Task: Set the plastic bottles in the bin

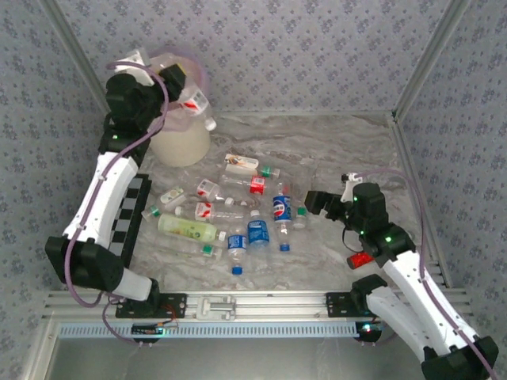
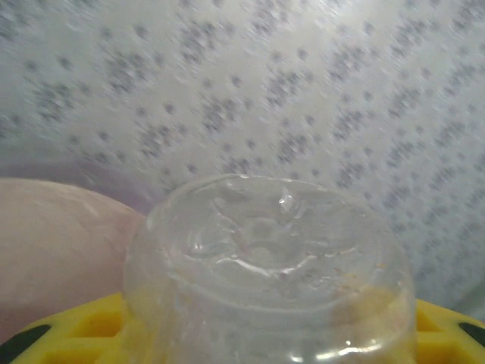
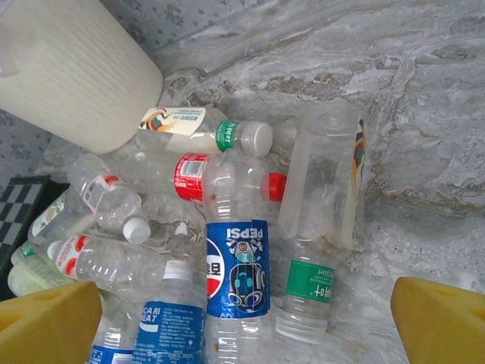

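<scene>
Clasped in the left gripper (image 1: 182,91), a clear bottle (image 2: 265,250) is held over the bin (image 1: 181,144) at far left. The right gripper (image 3: 242,322) is spread wide just right of the plastic bottles (image 1: 238,214) strewn on the table (image 1: 348,150).

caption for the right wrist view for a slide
Open right gripper above the heaped plastic bottles, Pepsi bottle centred, bin at upper left.

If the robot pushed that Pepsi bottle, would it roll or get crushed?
The Pepsi bottle looks empty, so probably light. Lying on its side, it may roll, though the green-labelled bottle beside it might block it. Its thin clear wall would likely dent.
</scene>
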Tool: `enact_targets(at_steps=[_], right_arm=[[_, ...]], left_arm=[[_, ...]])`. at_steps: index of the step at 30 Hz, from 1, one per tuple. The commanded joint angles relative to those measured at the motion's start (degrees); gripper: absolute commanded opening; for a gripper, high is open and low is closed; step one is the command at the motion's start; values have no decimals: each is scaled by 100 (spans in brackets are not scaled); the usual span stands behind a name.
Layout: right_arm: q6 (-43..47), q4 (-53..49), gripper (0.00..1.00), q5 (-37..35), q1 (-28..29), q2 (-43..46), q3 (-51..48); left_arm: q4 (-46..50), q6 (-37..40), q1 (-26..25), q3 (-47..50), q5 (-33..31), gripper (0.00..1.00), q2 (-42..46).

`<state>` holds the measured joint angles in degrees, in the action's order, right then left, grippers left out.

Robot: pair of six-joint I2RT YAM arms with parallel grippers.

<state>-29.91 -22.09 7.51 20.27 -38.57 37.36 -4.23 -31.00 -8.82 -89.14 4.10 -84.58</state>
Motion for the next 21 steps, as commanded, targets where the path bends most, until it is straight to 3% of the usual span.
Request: enact_targets(at_steps=[1, 10, 15, 21], right_arm=[[-241, -281, 100, 69, -45, 222, -101], [-199, -975, 100, 19, -123, 698, -249], [-226, -1072, 100, 95, -201, 723, -335], [-208, -1056, 100, 129, -274, 701, -326]], left_arm=[[-452, -309, 302, -444, -290, 0, -410], [-362, -1737, 962, -1541, 594, 0, -1597], [-1034, -2732, 1217, -1618, 1215, 0, -2004], [-1075, -2527, 1244, -1755, 900, 0, -2019]])
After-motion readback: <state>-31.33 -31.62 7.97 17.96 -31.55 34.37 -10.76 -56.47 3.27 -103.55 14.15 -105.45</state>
